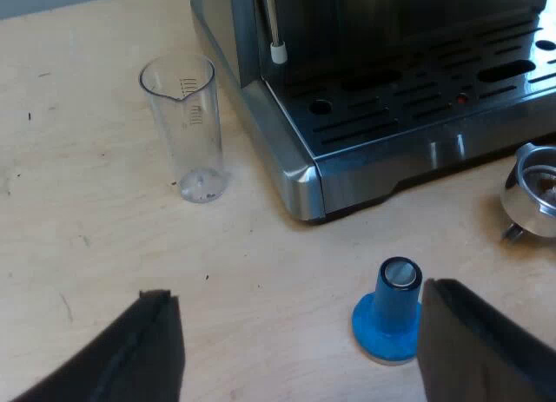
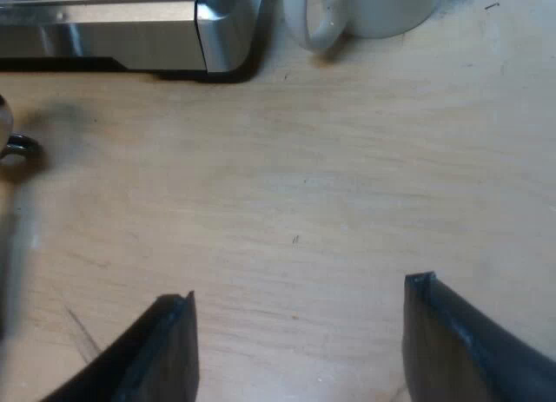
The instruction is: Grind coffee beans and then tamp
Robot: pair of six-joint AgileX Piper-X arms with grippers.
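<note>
A blue tamper (image 1: 388,317) with a metal top stands upright on the wooden table, close to one finger of my left gripper (image 1: 300,332), which is open and holds nothing. The metal holder's round basket (image 1: 532,192) lies on the table by the espresso machine's (image 1: 408,89) drip tray. A clear measuring glass (image 1: 188,124) stands upright beside the machine's corner. My right gripper (image 2: 300,319) is open over bare wood, with nothing between its fingers. Beyond it are the machine's base corner (image 2: 221,24) and a white mug (image 2: 369,11).
The machine's steam wand tip (image 1: 277,52) hangs over the drip tray. A small metal lug of the holder (image 2: 17,146) lies on the table near the machine's base. The wooden table (image 2: 347,185) stretches open between my right gripper and the mug.
</note>
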